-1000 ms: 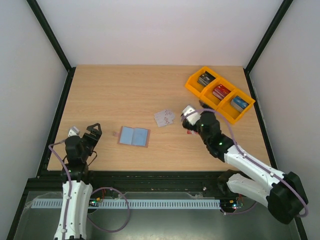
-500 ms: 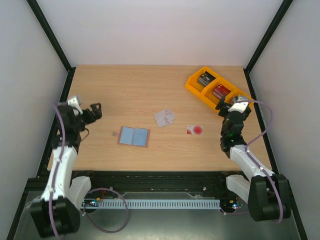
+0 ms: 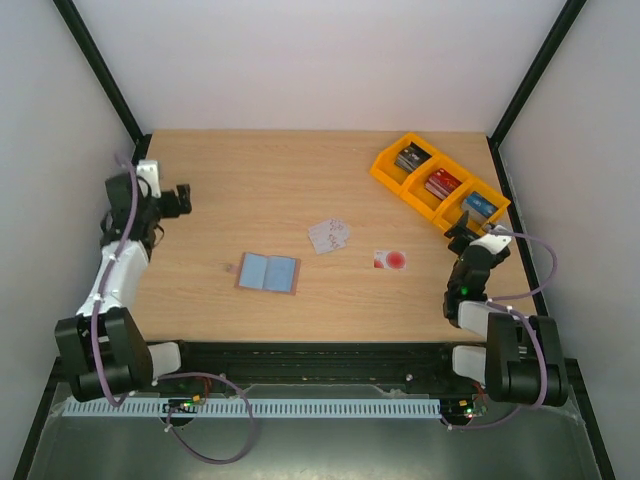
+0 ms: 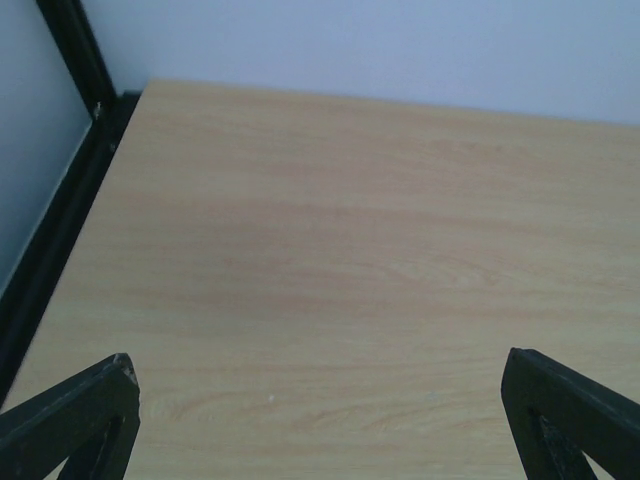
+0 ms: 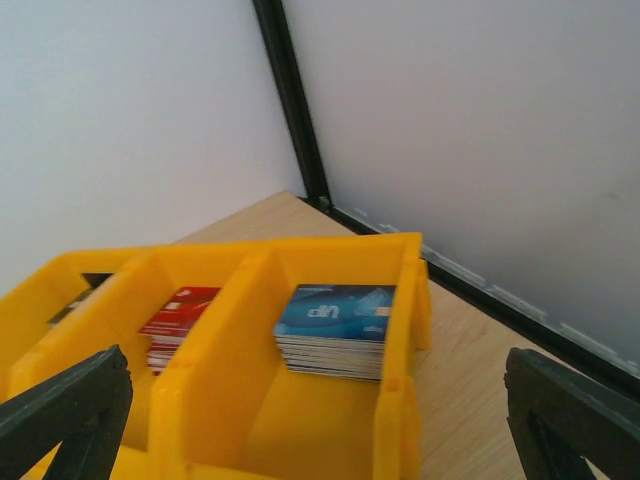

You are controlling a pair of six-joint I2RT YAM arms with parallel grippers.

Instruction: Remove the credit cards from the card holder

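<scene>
The card holder (image 3: 268,272) lies open and flat on the table, its light blue inside facing up. Two overlapping whitish credit cards rest to its right, and a white card with a red circle (image 3: 390,260) lies further right. All three cards are outside the holder. My left gripper (image 3: 181,200) is at the table's left edge, far from the holder, open and empty over bare wood (image 4: 320,420). My right gripper (image 3: 462,236) is at the right edge, just in front of the orange bins, open and empty (image 5: 320,420).
A row of three orange bins (image 3: 404,178) stands at the back right with stacks of dark, red (image 5: 180,315) and blue (image 5: 335,325) cards. Black frame posts and white walls close in the table on the left, right and back.
Both arms have swung away from the middle: the left up to the left edge, the right back from the red-circle card to the right edge. Cards and holder have not moved.
</scene>
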